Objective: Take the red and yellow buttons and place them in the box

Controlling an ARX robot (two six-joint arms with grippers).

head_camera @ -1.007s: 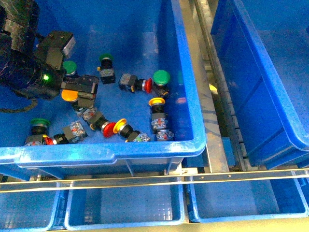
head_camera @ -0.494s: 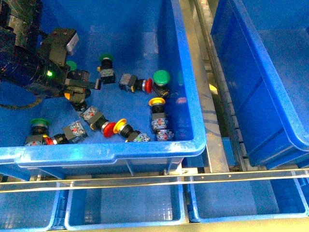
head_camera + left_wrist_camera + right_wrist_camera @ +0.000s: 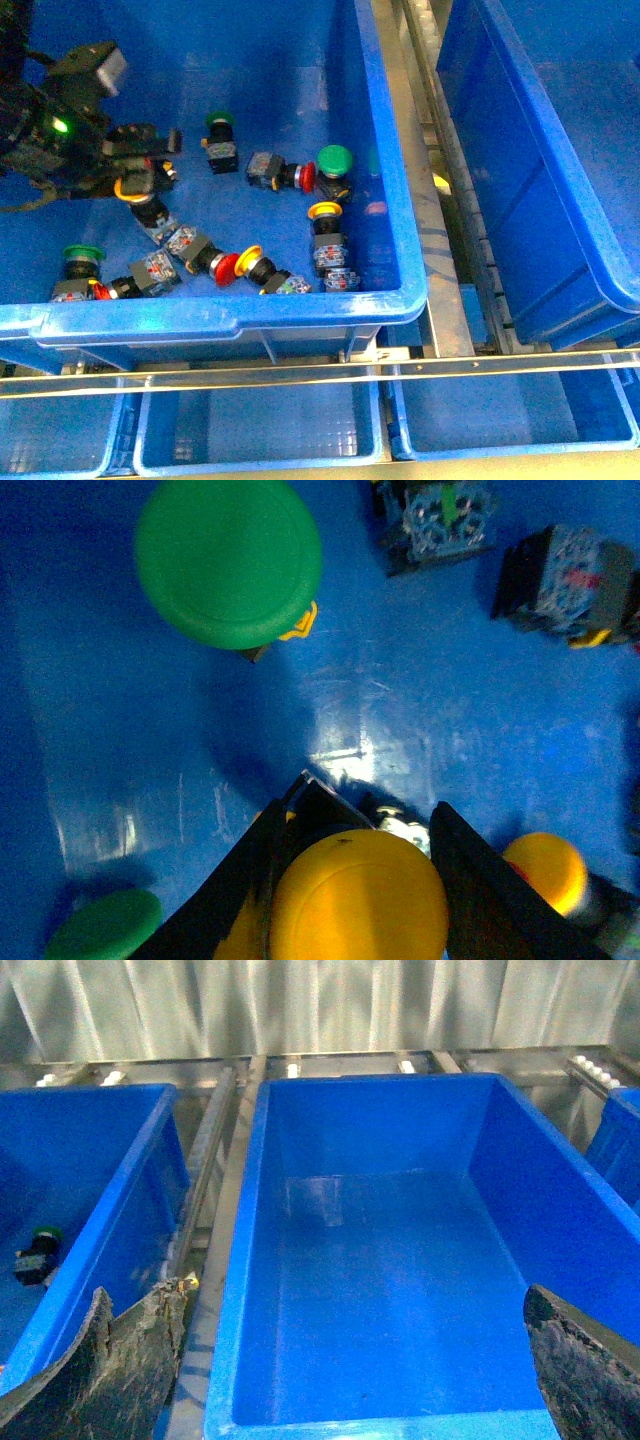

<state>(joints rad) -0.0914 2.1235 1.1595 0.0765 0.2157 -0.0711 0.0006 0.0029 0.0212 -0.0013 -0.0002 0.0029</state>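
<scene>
- The left pincer [image 3: 140,172] sits low in the left crate [image 3: 390,250], its fingers [image 3: 250,870] clamped on the cap of a yellow button [image 3: 358,900].
- A green-capped switch [image 3: 228,560] stands near it (a second green cap shows at the edge of the wrist view).
- A red button [image 3: 303,177] lies on the same crate's floor.
- The right pincer [image 3: 350,1355] hangs with its fingers spread apart above the box [image 3: 370,1130].
</scene>
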